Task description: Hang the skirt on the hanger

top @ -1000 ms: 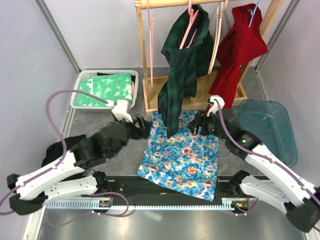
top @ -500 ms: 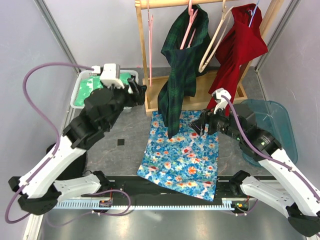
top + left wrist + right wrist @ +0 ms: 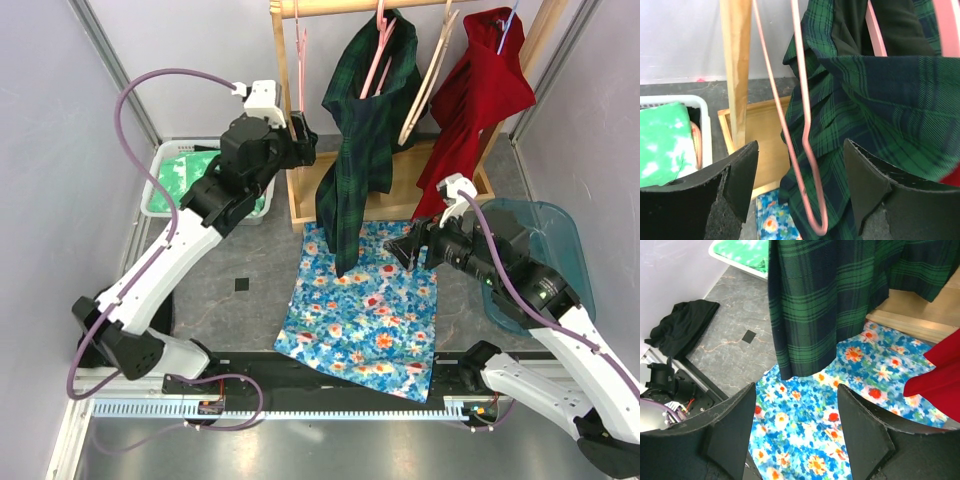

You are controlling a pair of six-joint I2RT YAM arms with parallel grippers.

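At the rack (image 3: 283, 110), my left gripper (image 3: 800, 172) gapes before the pink hanger (image 3: 805, 107).
Right gripper (image 3: 797, 432) spread empty too; skirt (image 3: 365, 310) lies flat, not yet hung.

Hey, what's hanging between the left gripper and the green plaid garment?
The empty pink hanger dangles just ahead of the open left gripper, with the plaid garment behind it. The left wrist view shows it best.

Overhead view from above and behind — wrist views close on the shared plaid garment (image 3: 362, 140)
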